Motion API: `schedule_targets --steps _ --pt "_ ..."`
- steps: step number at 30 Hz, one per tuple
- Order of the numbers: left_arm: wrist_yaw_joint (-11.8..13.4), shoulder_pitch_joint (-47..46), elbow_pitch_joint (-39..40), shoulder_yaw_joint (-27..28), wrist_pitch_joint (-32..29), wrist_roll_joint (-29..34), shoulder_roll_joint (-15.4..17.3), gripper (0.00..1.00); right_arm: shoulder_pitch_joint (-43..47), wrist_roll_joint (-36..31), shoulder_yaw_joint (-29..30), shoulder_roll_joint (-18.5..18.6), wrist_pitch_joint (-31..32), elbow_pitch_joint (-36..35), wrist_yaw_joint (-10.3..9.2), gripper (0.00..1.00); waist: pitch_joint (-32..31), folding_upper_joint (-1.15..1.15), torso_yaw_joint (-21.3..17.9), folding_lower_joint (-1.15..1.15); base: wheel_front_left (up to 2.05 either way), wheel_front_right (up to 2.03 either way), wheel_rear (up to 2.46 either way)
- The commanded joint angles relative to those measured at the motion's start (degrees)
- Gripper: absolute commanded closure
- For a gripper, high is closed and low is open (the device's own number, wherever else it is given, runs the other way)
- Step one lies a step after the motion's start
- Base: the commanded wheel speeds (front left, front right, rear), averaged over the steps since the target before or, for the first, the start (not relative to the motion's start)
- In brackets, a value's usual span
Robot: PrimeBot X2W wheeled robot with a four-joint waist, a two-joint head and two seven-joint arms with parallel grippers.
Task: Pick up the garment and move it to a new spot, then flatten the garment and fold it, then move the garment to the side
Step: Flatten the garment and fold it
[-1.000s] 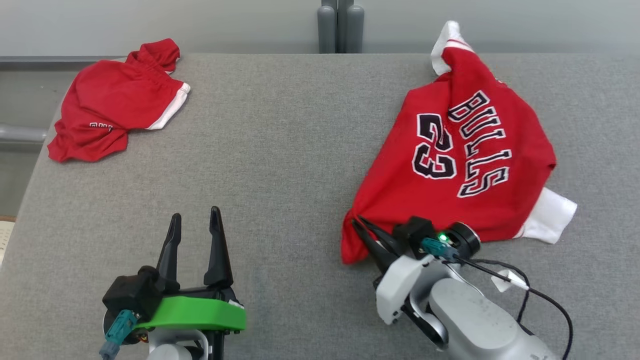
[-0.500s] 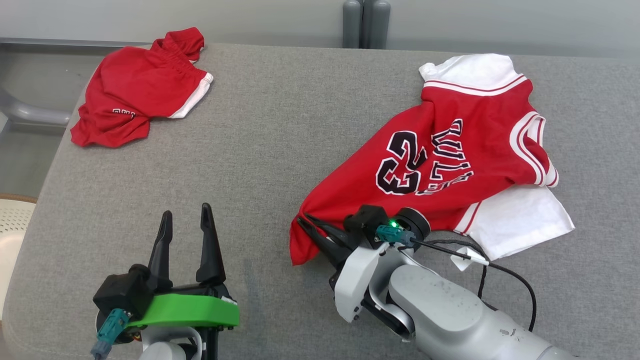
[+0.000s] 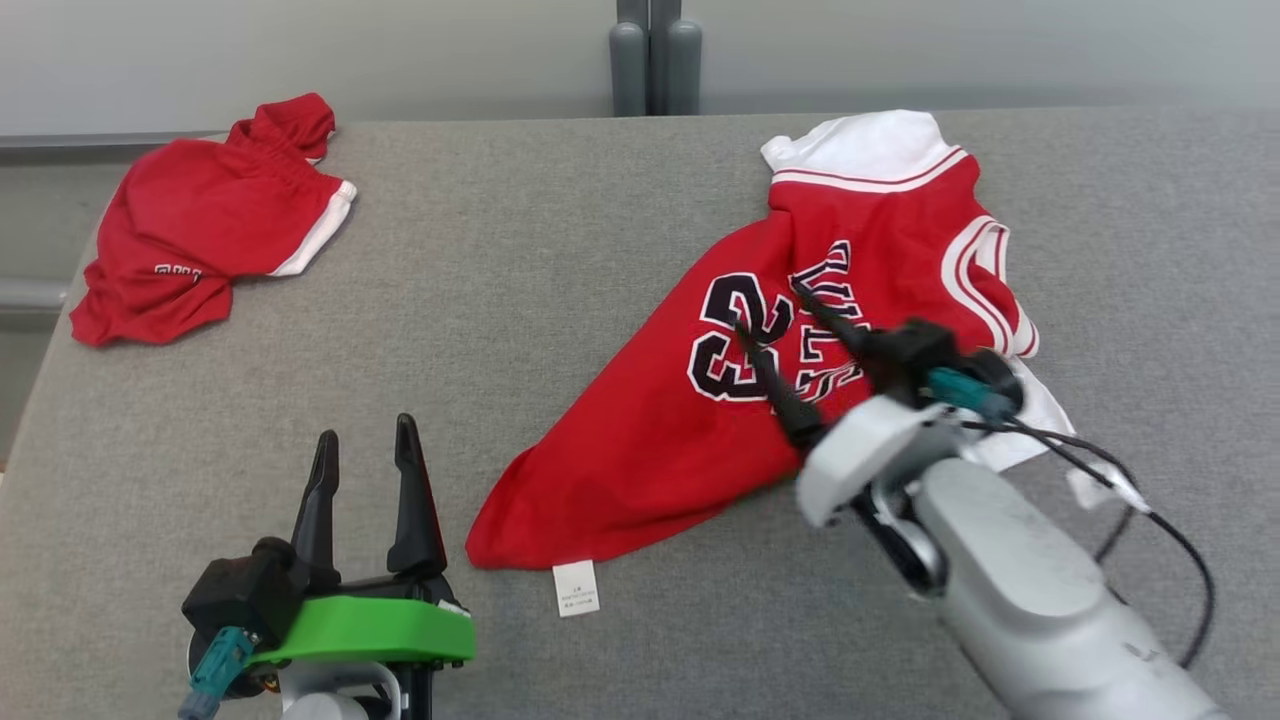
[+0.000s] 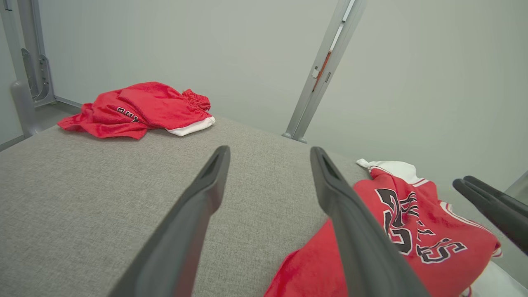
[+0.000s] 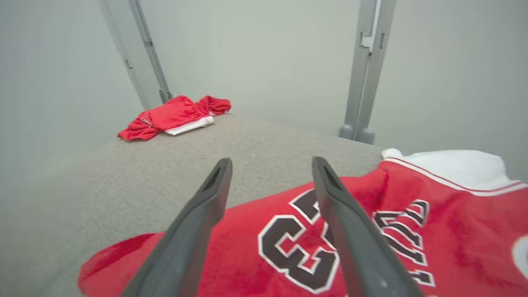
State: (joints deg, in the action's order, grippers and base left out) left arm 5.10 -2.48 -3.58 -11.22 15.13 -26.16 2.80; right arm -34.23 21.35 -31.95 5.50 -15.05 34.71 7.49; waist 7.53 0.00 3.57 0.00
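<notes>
I judge the move to a new spot finished and the flattening not yet begun. The jersey lies front up on the grey desk, right of centre in the head view and well apart from the red shorts bunched at the far left corner. It is far from flat. The near hem is drawn into a point aimed toward my left arm, and a white label lies on the desk at that edge. White cloth is rucked at the far end and tucked under the right side.

The right gripper hangs over the number on the chest with its fingers spread wide and nothing between them. From the left wrist view it looks clear of the cloth. The left gripper sits at the near edge of the desk, near the jersey's pointed corner but not touching it, equally wide and empty.

Next I would take two separate points on the hem, one per gripper, pinching a single layer at each. Then I would draw them apart so the body spreads square. The tucked white part probably needs pulling out afterward, before any fold.
</notes>
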Motion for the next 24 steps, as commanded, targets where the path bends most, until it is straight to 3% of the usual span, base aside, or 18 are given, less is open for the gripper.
schedule_targets --steps 1,6,9,16,24 --pt "0.06 1.13 0.17 -0.13 0.01 -0.08 0.18 0.0 3.83 -2.59 5.37 1.56 -0.18 -1.31 0.0 0.0 -1.12 0.0 -1.48 0.0 0.0 0.0 0.0" --pt "0.06 1.78 0.01 -0.8 0.01 0.09 0.19 0.0 12.85 -9.62 20.9 3.94 -0.18 -3.83 0.0 0.0 -1.43 0.0 -2.4 0.0 0.0 0.0 0.0" --pt "-0.3 1.81 -0.25 -0.86 0.01 0.31 0.19 0.0 16.88 -13.48 28.14 3.49 -0.18 -3.43 0.01 0.0 -1.22 0.0 -2.72 0.0 0.0 0.0 0.0" --pt "-0.57 1.57 -0.71 -1.5 0.01 0.85 0.19 0.0 16.48 -17.5 35.72 1.43 -0.18 2.93 -0.01 0.0 -0.58 0.0 -2.23 0.0 0.0 0.0 0.0" --pt "-0.99 0.3 -1.05 -1.59 0.01 1.77 0.18 0.0 10.07 -19.5 42.58 2.23 -0.18 13.88 -0.01 0.0 0.97 0.0 0.15 0.0 0.0 0.0 0.0"
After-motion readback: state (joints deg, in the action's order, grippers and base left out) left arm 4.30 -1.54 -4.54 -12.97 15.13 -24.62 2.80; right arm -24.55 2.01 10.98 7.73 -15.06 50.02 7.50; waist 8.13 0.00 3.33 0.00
